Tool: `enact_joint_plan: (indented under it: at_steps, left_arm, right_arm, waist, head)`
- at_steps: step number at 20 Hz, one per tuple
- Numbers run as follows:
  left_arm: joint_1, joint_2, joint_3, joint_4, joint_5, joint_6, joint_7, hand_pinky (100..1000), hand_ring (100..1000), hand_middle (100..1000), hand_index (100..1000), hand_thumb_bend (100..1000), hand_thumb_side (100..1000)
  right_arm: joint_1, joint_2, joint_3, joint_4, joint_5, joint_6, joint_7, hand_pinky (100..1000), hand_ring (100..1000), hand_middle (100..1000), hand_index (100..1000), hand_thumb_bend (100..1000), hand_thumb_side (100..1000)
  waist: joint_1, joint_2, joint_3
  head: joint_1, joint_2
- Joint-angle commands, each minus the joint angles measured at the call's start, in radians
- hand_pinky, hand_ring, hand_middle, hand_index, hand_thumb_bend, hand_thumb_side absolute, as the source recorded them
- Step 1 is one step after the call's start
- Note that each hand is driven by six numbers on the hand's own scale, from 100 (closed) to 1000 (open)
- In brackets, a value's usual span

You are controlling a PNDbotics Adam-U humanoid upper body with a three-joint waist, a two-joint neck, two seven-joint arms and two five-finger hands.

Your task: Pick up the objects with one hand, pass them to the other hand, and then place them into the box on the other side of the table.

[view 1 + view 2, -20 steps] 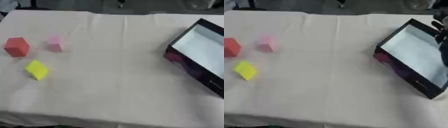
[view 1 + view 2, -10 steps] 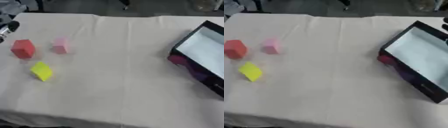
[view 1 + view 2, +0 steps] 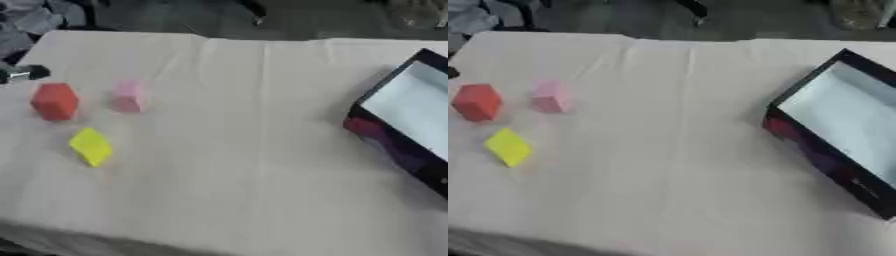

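On the left of the surface [image 3: 236,150] I see a red block [image 3: 55,101], pink block [image 3: 128,96] and yellow block [image 3: 91,146], well apart from the box [image 3: 842,127]. They look light, perhaps foam; I'd pinch opposite flat faces. My left robot hand [image 3: 22,73] barely shows, so its fingers I cannot tell.

The bench [image 3: 227,150] is covered with a cream cloth, matt, with soft creases running from the upper middle of the frame. The red block [image 3: 55,101], the pink block [image 3: 128,96] and the yellow block [image 3: 91,146] at the left look matt and smooth, perhaps foam, but I cannot tell for sure. The box [image 3: 833,150] at the right has dark outer walls with a little shine, like printed card, and a pale, plain, matt inside.
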Motion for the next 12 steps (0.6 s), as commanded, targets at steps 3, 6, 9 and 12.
enact_joint_plan:
  at_steps: [3, 6, 9, 12]
  left_arm:
    - [-0.05, 0.073, 0.0, 0.107, -0.082, -0.076, -0.08, 875, 838, 763, 836, 811, 100]
    - [-0.081, 0.07, 0.009, 0.182, -0.128, -0.098, -0.126, 893, 851, 755, 845, 771, 100]
    - [-0.123, 0.069, 0.015, 0.258, -0.175, -0.084, -0.173, 900, 861, 761, 834, 742, 100]
    - [-0.156, 0.062, 0.021, 0.333, -0.221, -0.07, -0.219, 913, 878, 776, 837, 710, 100]
  right_arm:
    - [-0.014, -0.041, 0.0, -0.021, 0.013, -0.003, 0.009, 927, 1000, 938, 1000, 100, 781]
    - [-0.013, -0.042, 0.002, -0.02, 0.019, -0.003, 0.01, 927, 1000, 936, 1000, 100, 784]
    - [-0.012, -0.042, 0.004, -0.019, 0.023, -0.002, 0.013, 927, 1000, 936, 1000, 100, 787]
    - [-0.015, -0.043, 0.007, -0.019, 0.026, -0.002, 0.016, 927, 1000, 935, 1000, 100, 788]
  waist:
    - [-0.005, 0.013, -0.011]
    - [-0.002, 0.018, -0.017]
    - [0.001, 0.022, -0.024]
    - [0.005, 0.026, -0.03]
  head:
    - [0.008, -0.015]
    - [0.014, -0.013]
    - [0.024, -0.011]
    - [0.033, -0.012]
